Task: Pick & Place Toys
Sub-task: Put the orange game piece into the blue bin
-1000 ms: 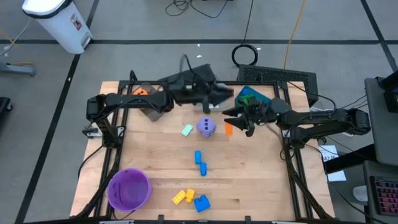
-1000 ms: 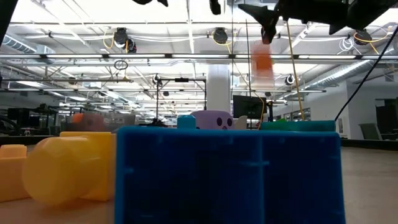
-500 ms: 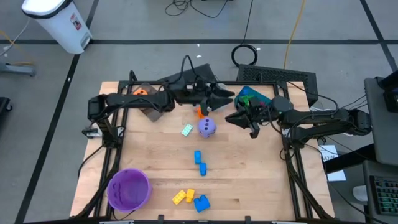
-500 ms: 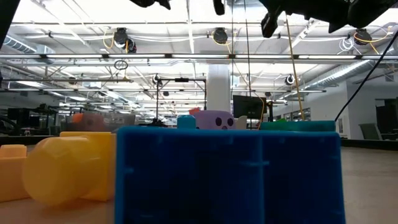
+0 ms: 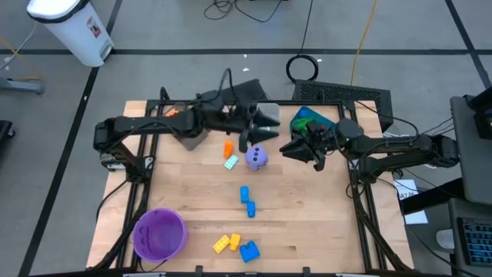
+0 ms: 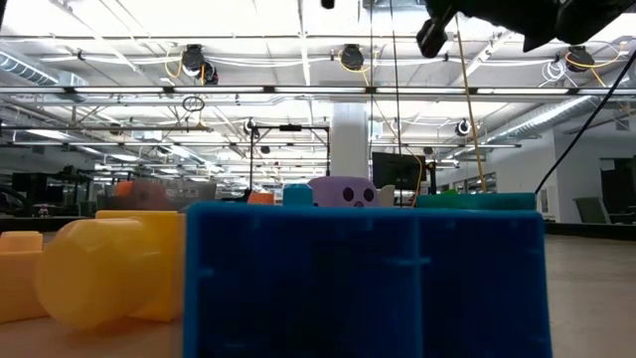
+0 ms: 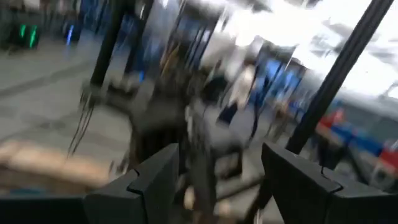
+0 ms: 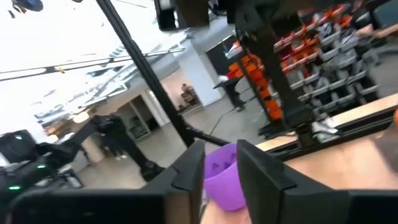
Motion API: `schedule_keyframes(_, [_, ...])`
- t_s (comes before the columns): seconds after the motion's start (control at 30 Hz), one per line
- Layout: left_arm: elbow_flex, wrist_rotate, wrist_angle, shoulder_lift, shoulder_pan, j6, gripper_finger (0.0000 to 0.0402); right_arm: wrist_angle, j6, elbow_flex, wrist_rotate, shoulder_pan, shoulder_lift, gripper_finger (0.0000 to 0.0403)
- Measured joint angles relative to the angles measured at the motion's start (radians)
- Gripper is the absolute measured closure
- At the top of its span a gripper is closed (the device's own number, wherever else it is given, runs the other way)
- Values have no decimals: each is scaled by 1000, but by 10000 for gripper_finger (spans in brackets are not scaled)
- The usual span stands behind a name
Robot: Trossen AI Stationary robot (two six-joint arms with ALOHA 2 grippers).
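The toys lie loose on the wooden table. An orange brick rests flat beside a whitish card and the purple die. Two blue bricks lie mid-table. Yellow and blue bricks lie at the near edge and fill the low view. My left gripper hovers open above the far middle, its fingers apart with nothing between them. My right gripper hangs right of the die. Its fingers stand narrowly apart, holding nothing.
A purple bowl stands at the near left corner. A grey bin sits at the far left under the left arm. A teal bin holding green things sits at the far right. Black frame rails run along the table's sides.
The orange brick has dropped from below my right gripper onto the table. It has travelled toward the left edge, past the purple die, and now lies beside the card. My left arm has drawn back a little toward the table's left.
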State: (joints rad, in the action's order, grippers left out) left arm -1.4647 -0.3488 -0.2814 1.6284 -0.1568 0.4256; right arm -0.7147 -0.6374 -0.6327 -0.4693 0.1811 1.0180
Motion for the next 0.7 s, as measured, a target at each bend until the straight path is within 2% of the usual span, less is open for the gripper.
schedule_keyframes(0.17, [0,122,343,-53,60,-110,162,12,-50,0,-4,-38,0,244])
schedule_keyframes(0.3, [0,307,657,-72,109,-153,162,67,-53,-1,-6,-65,0,193])
schedule_keyframes(0.4, [0,469,876,-68,127,-55,162,116,-49,-1,-5,-71,0,163])
schedule_keyframes(0.47, [0,540,995,-58,121,51,162,138,-48,-1,-4,-72,0,147])
schedule_keyframes(0.57, [1,566,1106,-25,93,183,163,160,-40,-1,-4,-72,0,129])
schedule_keyframes(0.7, [1,562,1087,17,50,255,163,173,-31,-1,-4,-72,0,113])
